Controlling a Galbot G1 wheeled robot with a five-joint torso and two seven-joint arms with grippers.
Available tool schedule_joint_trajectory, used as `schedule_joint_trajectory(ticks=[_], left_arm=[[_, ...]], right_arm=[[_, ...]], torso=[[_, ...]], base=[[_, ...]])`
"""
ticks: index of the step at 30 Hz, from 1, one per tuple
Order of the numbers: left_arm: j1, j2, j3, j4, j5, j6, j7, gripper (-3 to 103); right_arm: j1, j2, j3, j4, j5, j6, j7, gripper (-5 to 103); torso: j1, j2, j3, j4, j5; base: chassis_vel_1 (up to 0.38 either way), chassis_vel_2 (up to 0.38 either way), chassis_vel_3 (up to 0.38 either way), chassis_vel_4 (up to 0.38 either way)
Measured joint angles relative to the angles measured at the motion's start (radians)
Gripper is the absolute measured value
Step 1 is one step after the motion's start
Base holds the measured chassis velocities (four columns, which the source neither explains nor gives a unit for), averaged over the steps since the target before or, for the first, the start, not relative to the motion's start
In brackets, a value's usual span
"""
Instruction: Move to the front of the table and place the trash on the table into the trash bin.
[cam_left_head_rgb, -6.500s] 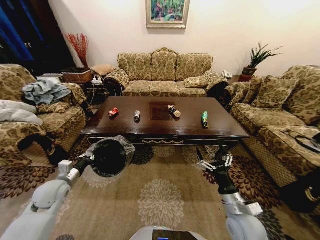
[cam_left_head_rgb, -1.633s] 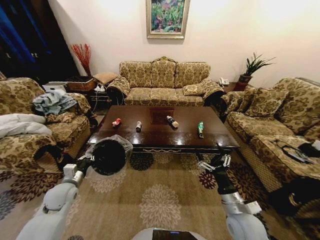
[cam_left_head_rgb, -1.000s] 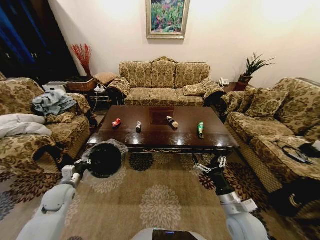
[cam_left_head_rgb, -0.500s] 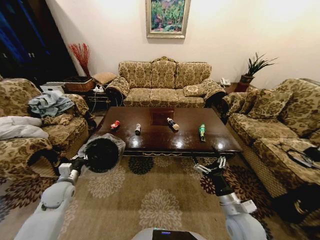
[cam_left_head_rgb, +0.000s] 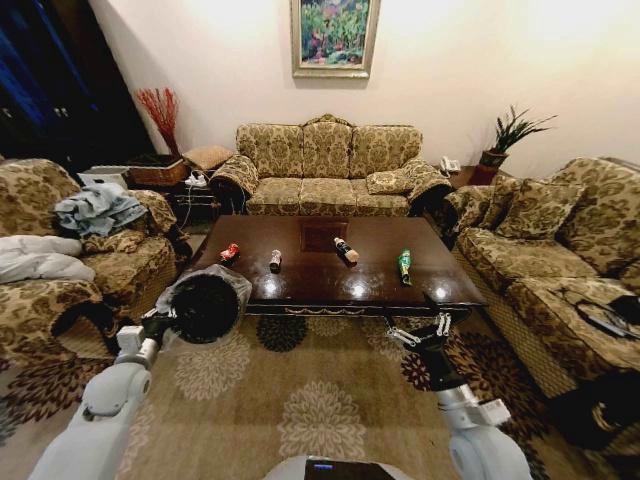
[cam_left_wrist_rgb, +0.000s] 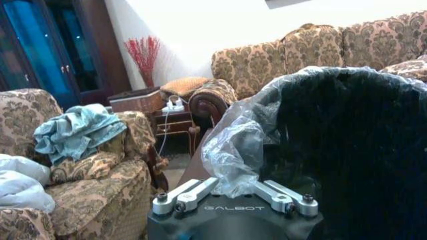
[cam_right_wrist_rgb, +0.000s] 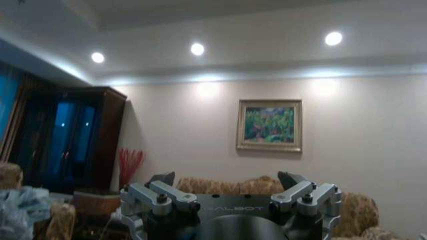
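My left claw is clamped on the rim of the trash bin, holding it up off the carpet just before the table's near left corner, its clear liner bunched over my fingers. My right claw hangs spread wide and empty, low before the table's near right end. On the table lie the crushed red can, the silver-black can, the dark bottle and the green bottle, in a row.
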Motion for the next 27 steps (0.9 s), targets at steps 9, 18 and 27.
schedule_joint_trajectory(ticks=[9,18,27], left_arm=[[0.002,-0.004,0.006,-0.012,0.000,-0.001,0.001,0],[0.001,-0.001,0.005,-0.013,-0.001,-0.003,0.001,0],[-0.003,-0.002,0.005,-0.013,-0.006,-0.011,0.001,0]], right_arm=[[0.002,0.005,0.006,0.001,0.004,-0.009,-0.002,100],[0.002,0.006,0.005,-0.005,0.002,-0.004,-0.002,100],[0.002,0.003,0.003,-0.008,0.005,0.007,-0.004,100]], torso=[[0.000,0.000,0.000,0.0001,-0.0003],[0.000,-0.001,0.000,0.0000,-0.0002],[0.000,-0.001,0.000,0.0000,-0.0003]], base=[[0.023,0.038,-0.018,-0.032],[0.006,0.006,-0.012,-0.009],[0.166,0.160,-0.153,-0.166]])
